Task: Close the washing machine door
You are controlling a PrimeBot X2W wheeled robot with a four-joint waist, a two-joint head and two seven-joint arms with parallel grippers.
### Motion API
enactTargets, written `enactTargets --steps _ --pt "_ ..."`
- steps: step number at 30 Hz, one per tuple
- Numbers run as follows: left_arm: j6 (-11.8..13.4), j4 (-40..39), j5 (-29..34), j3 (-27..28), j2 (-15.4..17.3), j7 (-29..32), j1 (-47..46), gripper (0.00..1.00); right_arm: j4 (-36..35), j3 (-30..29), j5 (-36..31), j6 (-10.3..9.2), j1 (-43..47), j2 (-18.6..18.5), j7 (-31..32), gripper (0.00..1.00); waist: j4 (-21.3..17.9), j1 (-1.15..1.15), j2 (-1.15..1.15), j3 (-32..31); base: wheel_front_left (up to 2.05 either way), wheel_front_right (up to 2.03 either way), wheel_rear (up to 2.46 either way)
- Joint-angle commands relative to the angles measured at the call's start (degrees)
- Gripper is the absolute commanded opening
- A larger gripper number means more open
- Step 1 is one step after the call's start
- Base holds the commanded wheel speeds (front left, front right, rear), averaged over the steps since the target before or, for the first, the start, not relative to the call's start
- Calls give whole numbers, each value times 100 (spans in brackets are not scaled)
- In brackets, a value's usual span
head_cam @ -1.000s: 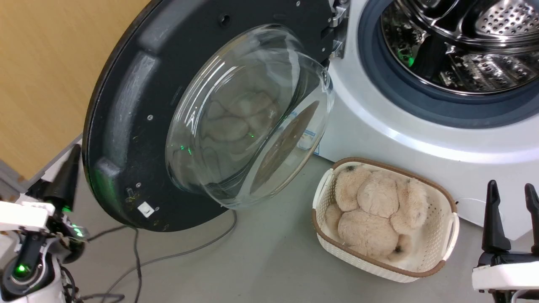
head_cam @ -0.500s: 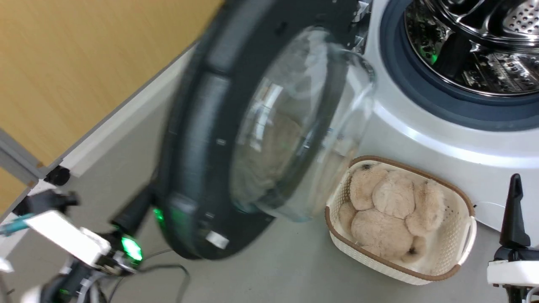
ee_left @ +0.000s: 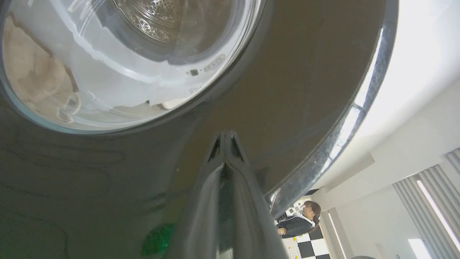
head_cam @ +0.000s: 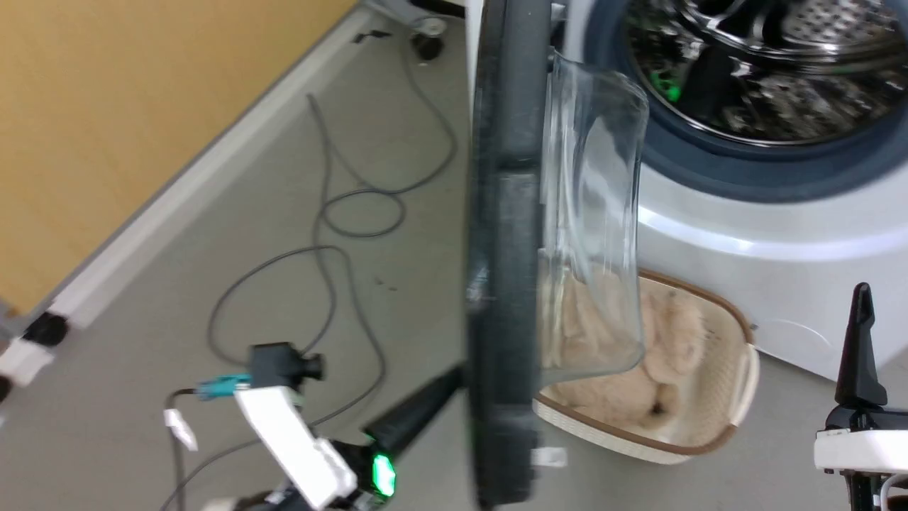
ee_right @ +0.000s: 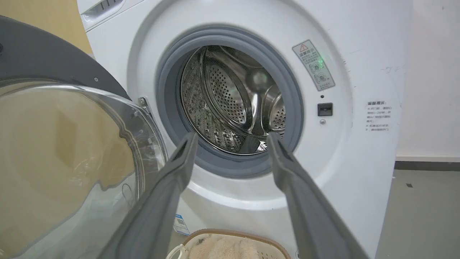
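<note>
The washing machine door (head_cam: 504,248) stands about half open, edge-on to my head view, its clear glass bowl (head_cam: 592,213) bulging toward the washing machine (head_cam: 745,234). My left gripper (head_cam: 454,377) is shut, empty, with its tip against the door's dark outer face (ee_left: 305,90) near the lower rim. The left wrist view has the two fingers pressed together at the left gripper (ee_left: 225,133). My right gripper (ee_right: 230,138) is open and empty, held back from the machine and facing the steel drum (ee_right: 237,104). One right finger (head_cam: 860,341) rises at the lower right.
A white woven basket (head_cam: 716,426) of beige plush things sits on the floor under the door's swing, against the machine's front. Grey cables (head_cam: 333,234) loop over the floor to the left. A wooden wall panel (head_cam: 128,121) runs along the far left. A person (ee_left: 305,219) is far off.
The door has swung from wide open to roughly halfway, now edge-on. My left gripper has followed its outer face rightward. The head camera has shifted too; the right gripper has stayed put.
</note>
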Motion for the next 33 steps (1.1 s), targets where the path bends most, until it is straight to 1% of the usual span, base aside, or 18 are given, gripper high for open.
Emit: enactTargets --steps 1,2,3,10,11,14,20,22,26,30,33 --pt "-26 -35 -10 -115 -15 -38 44 0 7 -7 61 5 -83 16 -26 100 -170 0 0 -1 0 0 0" --pt "-26 -57 41 -364 -15 -201 2 0 11 27 79 5 -96 16 -26 100 -351 0 0 6 0 0 0" --pt "-26 -45 56 -489 -15 -285 -44 0 16 28 91 5 -92 16 -26 100 -420 0 0 9 0 0 0" --pt "-26 191 218 -1132 -16 -1004 -490 0 44 141 118 5 -132 16 -26 100 -1073 0 0 33 0 0 0" --pt "-26 191 218 -1132 -16 -1004 -490 0 44 141 118 5 -132 16 -26 100 -1073 0 0 33 0 0 0" --pt "-26 371 257 -1373 -16 -1295 -656 0 52 178 117 5 -136 16 -26 100 -1342 0 0 48 0 0 0" --pt "-26 745 324 -1713 -16 -2046 -1038 0 43 216 104 5 -185 16 -26 100 -1808 0 0 156 0 0 0" --pt "-26 946 381 -1834 -16 -2327 -1181 0 42 230 112 5 -205 16 -26 100 -1919 0 0 191 0 0 0" --pt "-26 1303 250 -2103 -16 -2740 -1439 0 47 312 136 5 -231 16 -26 100 -2089 0 0 227 0 0 0" --pt "-26 1487 149 -2349 -16 -2987 -1584 0 59 373 181 5 -209 16 -26 100 -2152 0 0 214 0 0 0" --pt "-26 1605 204 -2406 -16 -3186 -1608 0 74 426 211 5 -184 16 -26 100 -2152 0 0 171 0 0 0"
